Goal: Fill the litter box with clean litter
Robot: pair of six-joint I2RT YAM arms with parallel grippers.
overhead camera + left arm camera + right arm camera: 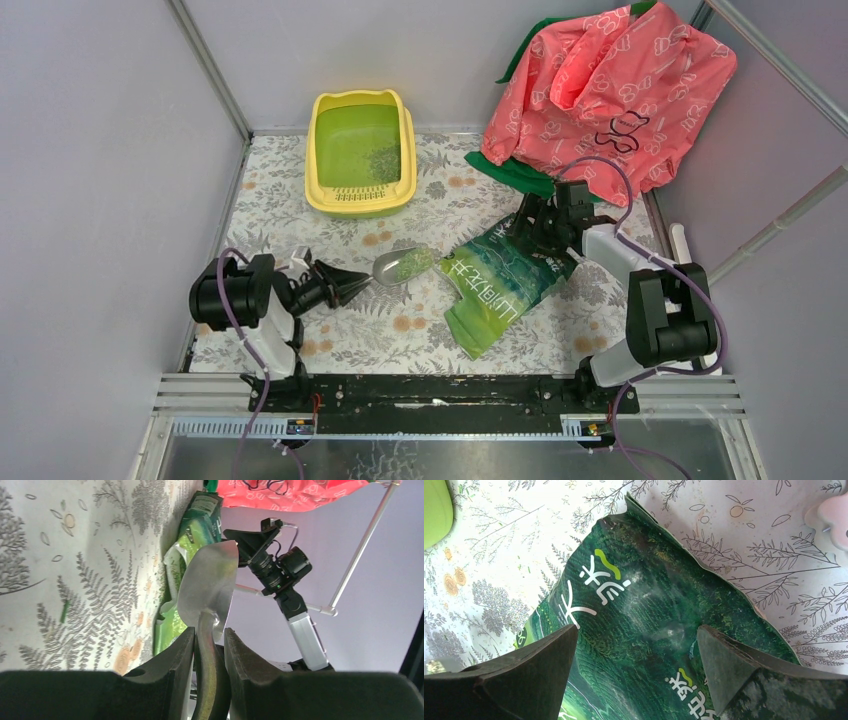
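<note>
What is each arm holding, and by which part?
Left jaws clamp the metal scoop by its handle; right jaws, open over the green bag, hold nothing.

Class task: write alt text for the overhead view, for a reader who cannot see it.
The left gripper holds a metal scoop pointed at a green bag lying on a leaf-patterned table; the right gripper hangs open over the bag. At the far edge sits a yellow litter box with a little litter inside.
</note>
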